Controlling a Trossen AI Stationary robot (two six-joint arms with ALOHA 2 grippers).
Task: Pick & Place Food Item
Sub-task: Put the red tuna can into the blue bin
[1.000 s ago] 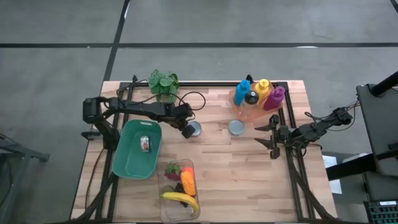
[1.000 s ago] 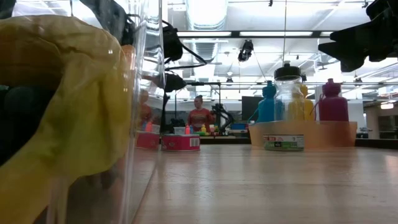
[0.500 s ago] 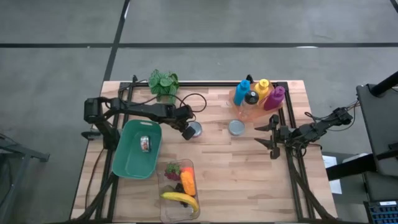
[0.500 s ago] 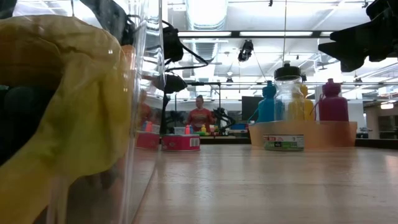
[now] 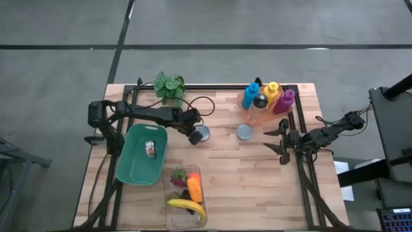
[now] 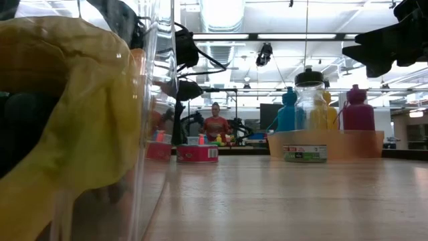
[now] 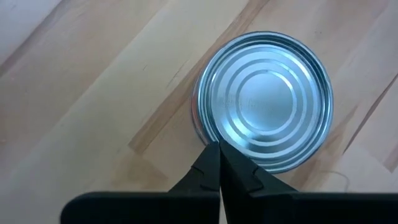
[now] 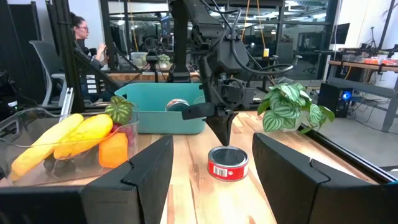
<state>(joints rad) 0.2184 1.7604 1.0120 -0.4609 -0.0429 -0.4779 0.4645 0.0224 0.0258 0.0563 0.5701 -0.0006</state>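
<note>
the left gripper (image 5: 192,137), fingers pressed together with nothing between them, hangs just above the near rim of a red-labelled can (image 5: 201,133) standing upright on the wooden table (image 5: 257,180) at centre frame in the high view. a second can (image 5: 150,149) lies inside the green bin (image 5: 132,169) at left, and another can (image 5: 244,132) stands right of centre. the right gripper (image 5: 282,145) waits at the right of the frame, fingers spread and holding nothing.

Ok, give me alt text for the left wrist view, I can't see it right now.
The left gripper, fingers shut together, hangs over the near rim of an upright tin can with a ribbed silver lid, standing on the light wooden table.
</note>
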